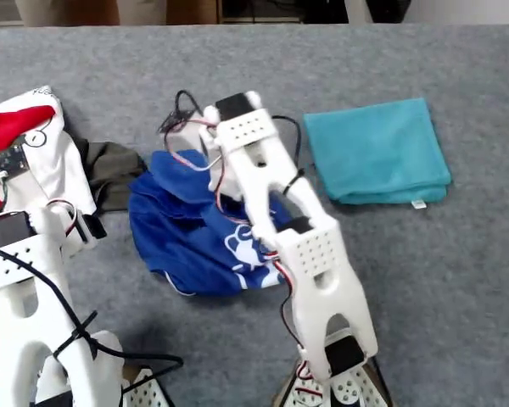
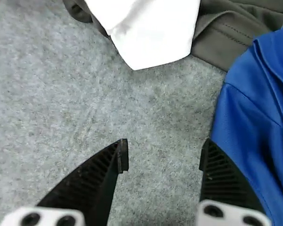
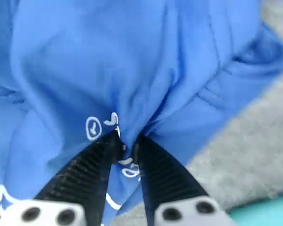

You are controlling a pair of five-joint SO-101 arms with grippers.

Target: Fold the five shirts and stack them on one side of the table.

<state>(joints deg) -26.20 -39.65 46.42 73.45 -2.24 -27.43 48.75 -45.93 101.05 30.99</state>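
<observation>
Your table (image 1: pixel 458 288) is covered in grey felt, and its far edge runs straight across, with the room's furniture just beyond it. The folded teal shirt (image 1: pixel 377 151) lies flat on the far right. The crumpled blue shirt (image 1: pixel 191 237) sits mid-table, under your right arm. Left of it lies an olive shirt (image 1: pixel 110 170), partly under the white and red shirts (image 1: pixel 34 153) at the left edge. Your right gripper (image 3: pixel 126 143) is pinched almost closed on a bunch of the blue shirt's fabric. Your left gripper (image 2: pixel 162 157) stands wide apart with nothing in it, over bare felt between the white shirt's corner and the blue shirt. Open felt runs along the far side and across the near right, nearer than the teal shirt.
</observation>
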